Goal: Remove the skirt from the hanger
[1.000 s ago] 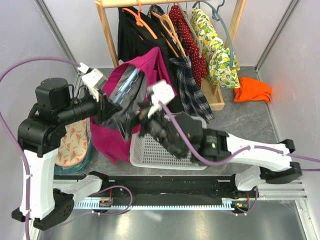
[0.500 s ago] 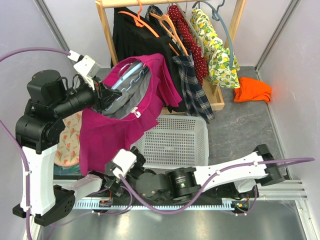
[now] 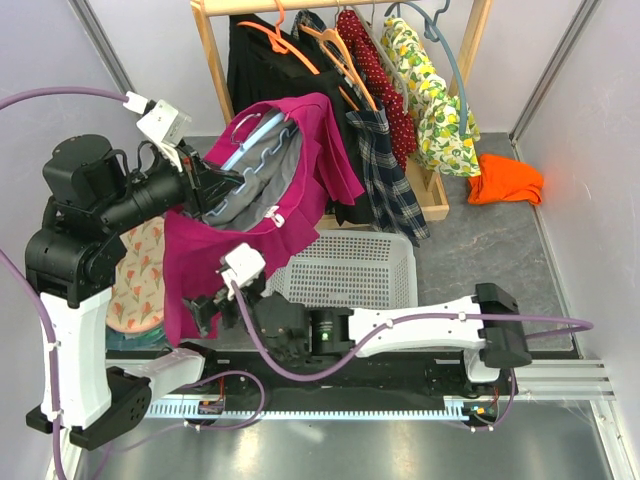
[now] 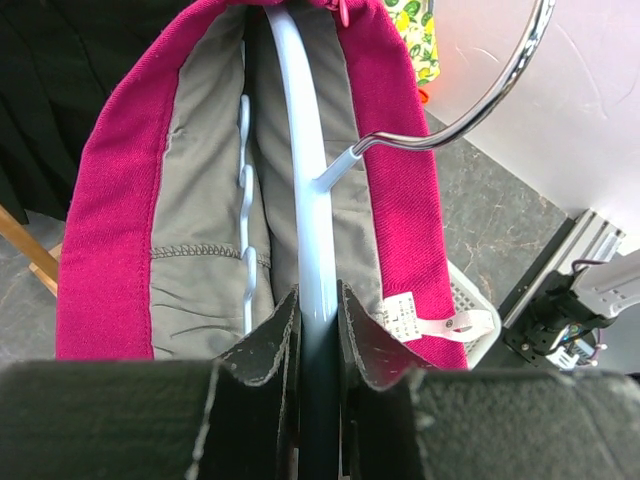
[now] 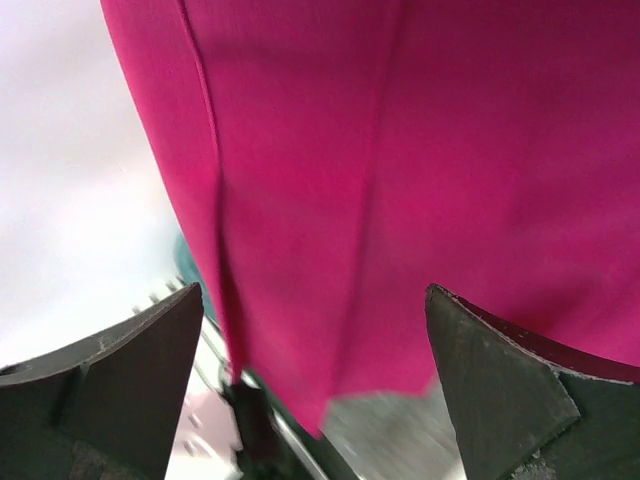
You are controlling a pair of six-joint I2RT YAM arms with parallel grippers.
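A: Two hands are shown; what is held by each?

B: The left hand (image 4: 318, 300) is clamped tight on the bar of a light-blue plastic hanger (image 4: 298, 150). A plain magenta garment with a grey lining (image 3: 215, 260) is carried on that hanger, raised at the left of the scene. The right hand (image 5: 310, 340) is spread wide, with nothing gripped. It is placed low at the near left, by the magenta hem. The cloth is seen just beyond its fingers (image 5: 110, 370), but whether it is touched cannot be told.

A: And where is the short pleated plaid skirt (image 3: 390, 190) in navy and green to be found?

B: It is hung on the wooden clothes rack (image 3: 215, 70) at the far side, right of the magenta garment, from a thin pale peach-orange hanger (image 3: 345, 68). Neither is touched by either hand. A plain black garment (image 3: 255, 70) is hung just left of it.

A: What is set below the rack?

B: A white slotted plastic basket (image 3: 350, 280) is set on the grey counter (image 3: 480, 260), nearer than the rack and just right of the hanging magenta cloth. A crumpled orange cloth (image 3: 505, 180) is laid on the counter at the far right.
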